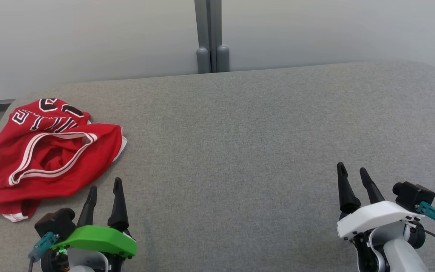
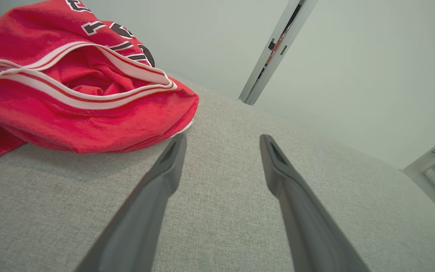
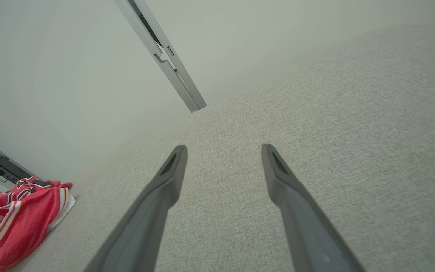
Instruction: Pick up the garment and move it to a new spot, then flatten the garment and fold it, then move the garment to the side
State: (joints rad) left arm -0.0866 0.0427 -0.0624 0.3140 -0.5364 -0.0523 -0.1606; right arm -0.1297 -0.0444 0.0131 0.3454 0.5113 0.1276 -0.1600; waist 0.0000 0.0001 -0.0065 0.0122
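Note:
A crumpled red garment with white trim and black-and-white lettering lies bunched at the far left of the grey fabric surface. My left gripper hovers open just in front of its near right edge, nothing between its fingers. In the left wrist view the garment fills the upper left, its hem just beyond the left fingertip of the open gripper. My right gripper stands open and empty at the lower right, far from the garment. The right wrist view shows its open gripper over bare fabric, the garment at lower left.
A pale wall runs behind the surface with a grey vertical post at its middle. The surface's rounded far left corner and left edge lie close to the garment. Wide bare grey fabric stretches between the two grippers.

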